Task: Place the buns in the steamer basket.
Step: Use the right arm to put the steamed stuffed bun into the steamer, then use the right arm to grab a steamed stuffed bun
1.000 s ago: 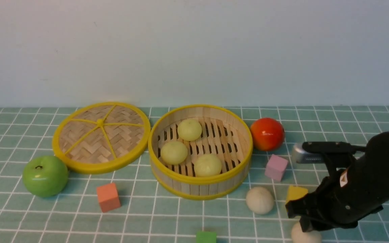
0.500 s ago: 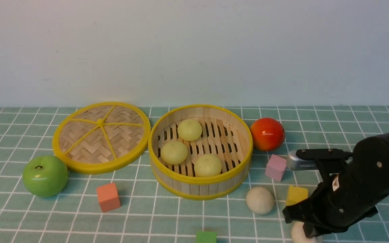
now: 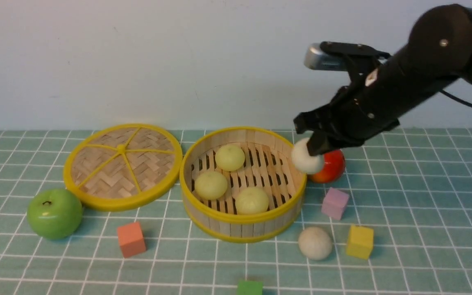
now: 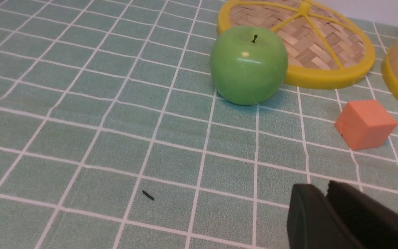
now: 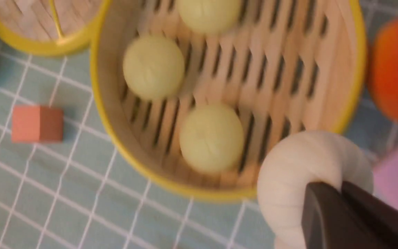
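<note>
We hold our right arm raised and stretched forward, right gripper (image 3: pixel 315 148) clamped on a bun (image 3: pixel 305 161); left gripper (image 4: pixel 325 199) hangs low, fingers slightly apart.

Right half of the steamer basket (image 3: pixel 242 229) floor is bare, wide open from above! Three pale green buns (image 3: pixel 211 185) crowd its left and front. A held bun (image 3: pixel 306 160) hangs at the right rim. Beyond that rim it's tight: red fruit (image 3: pixel 334 167), pink cube (image 3: pixel 334 203), loose off-white bun (image 3: pixel 315 243), yellow cube (image 3: pixel 359 241). The lid (image 3: pixel 123 166) sits just beside the left wall. Far right, the bench (image 3: pixel 424 205) is free.
</note>
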